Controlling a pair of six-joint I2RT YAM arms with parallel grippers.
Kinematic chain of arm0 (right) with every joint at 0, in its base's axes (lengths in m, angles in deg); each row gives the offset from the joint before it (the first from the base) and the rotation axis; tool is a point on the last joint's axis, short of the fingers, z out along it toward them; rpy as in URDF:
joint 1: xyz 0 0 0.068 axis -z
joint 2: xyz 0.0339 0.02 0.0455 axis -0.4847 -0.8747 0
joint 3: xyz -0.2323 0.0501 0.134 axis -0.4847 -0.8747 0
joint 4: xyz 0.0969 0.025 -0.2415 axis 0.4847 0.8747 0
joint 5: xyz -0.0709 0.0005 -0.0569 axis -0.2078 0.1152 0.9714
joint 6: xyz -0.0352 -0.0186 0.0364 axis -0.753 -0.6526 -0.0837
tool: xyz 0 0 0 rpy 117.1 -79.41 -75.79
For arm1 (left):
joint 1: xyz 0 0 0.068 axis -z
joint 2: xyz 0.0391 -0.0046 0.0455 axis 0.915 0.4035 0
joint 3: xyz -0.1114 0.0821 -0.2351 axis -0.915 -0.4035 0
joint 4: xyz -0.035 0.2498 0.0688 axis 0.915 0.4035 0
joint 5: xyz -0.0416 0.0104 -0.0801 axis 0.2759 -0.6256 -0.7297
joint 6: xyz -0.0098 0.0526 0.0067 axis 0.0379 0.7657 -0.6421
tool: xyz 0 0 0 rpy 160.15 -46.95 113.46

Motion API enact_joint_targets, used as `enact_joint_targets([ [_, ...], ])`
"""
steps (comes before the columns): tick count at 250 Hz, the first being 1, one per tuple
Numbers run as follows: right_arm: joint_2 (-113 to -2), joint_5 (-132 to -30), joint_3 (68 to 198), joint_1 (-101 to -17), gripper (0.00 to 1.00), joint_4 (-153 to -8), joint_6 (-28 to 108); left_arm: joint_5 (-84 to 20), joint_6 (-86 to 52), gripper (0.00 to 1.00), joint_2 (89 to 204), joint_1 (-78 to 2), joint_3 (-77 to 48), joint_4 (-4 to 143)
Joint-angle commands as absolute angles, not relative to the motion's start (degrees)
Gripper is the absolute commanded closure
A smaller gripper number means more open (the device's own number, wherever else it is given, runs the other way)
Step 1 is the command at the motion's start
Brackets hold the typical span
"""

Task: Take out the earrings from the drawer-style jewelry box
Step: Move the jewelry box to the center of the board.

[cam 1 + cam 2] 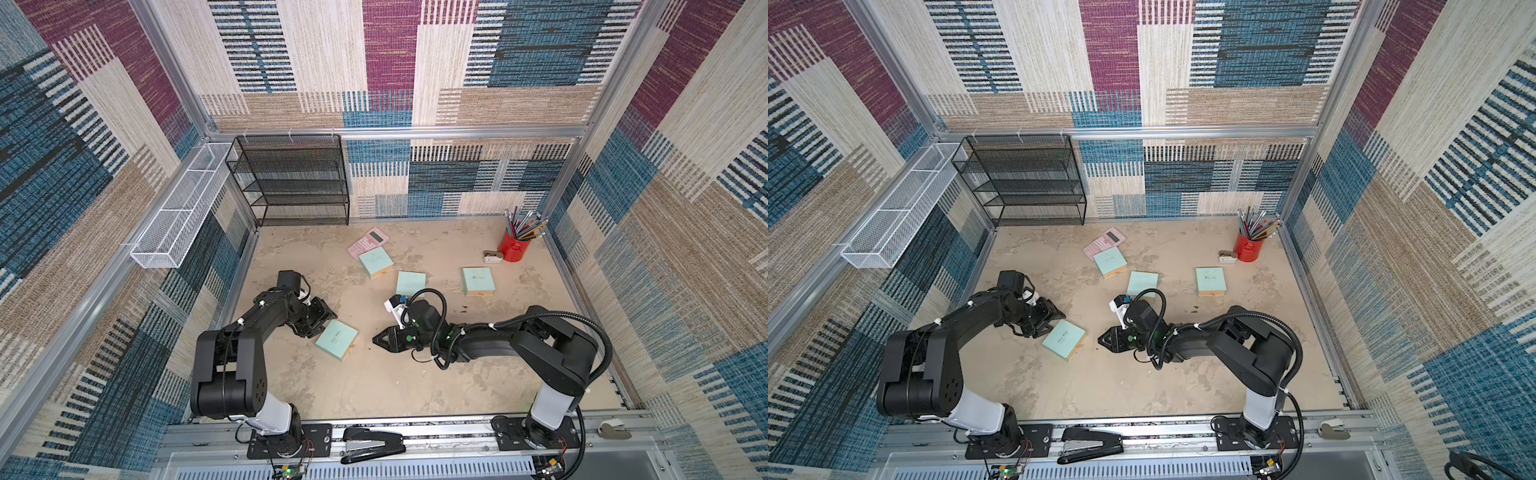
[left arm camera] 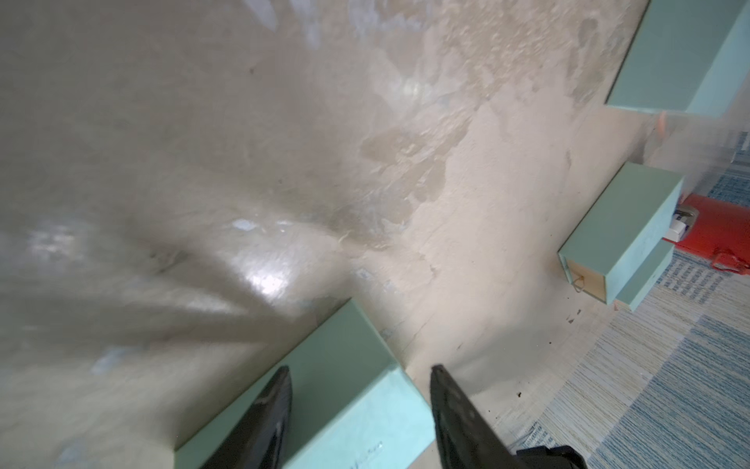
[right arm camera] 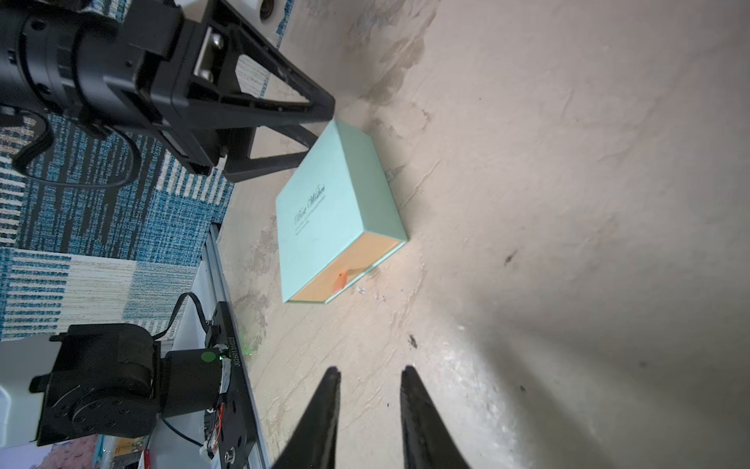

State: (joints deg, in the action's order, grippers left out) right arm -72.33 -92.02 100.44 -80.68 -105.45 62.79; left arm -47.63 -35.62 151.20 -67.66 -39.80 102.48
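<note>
Our right claw (image 3: 370, 368), narrowly parted and empty, faces the jewelry box's (image 3: 324, 203) drawer end (orange tab showing). We judge the pale glints just beside it to be earrings (image 3: 360, 290). Our left claw (image 2: 362, 366), spread, straddles the opposite end.

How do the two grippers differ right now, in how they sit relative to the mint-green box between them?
The left gripper straddles the box's far end, jaws wide on either side; the right gripper is off the box, jaws narrower with nothing between them. The left meets its closed end, the right faces its orange drawer end. Both are black and low.

Carpet-walled, aluminium-framed robot test cell (image 1: 395, 132)
</note>
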Motion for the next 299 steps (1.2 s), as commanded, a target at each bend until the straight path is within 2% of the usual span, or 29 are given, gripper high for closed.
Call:
enact_joint_targets([
  [1, -73.4, -93.1, 100.6, -80.7, 0.71, -108.3, 63.8, -50.0, -34.5, 0.44, 150.1, -66.7, -41.2, 103.1],
  [100, -71.1, -91.1, 96.8, -80.8, 0.69, -107.6, 64.5, -52.9, -38.1, 0.43, 143.6, -61.2, -48.0, 100.4],
  [140, -70.2, -90.2, 95.5, -80.8, 0.68, -107.2, 64.0, -55.0, -42.3, 0.43, 143.1, -56.9, -50.8, 94.5],
  [222, -65.7, -88.7, 90.5, -80.7, 0.68, -108.1, 66.2, -54.6, -49.3, 0.43, 148.6, -48.0, -50.5, 83.7],
  [299, -56.1, -85.5, 79.6, -80.6, 0.67, -111.0, 70.8, -54.4, -53.4, 0.43, 158.2, -38.3, -43.2, 77.1],
])
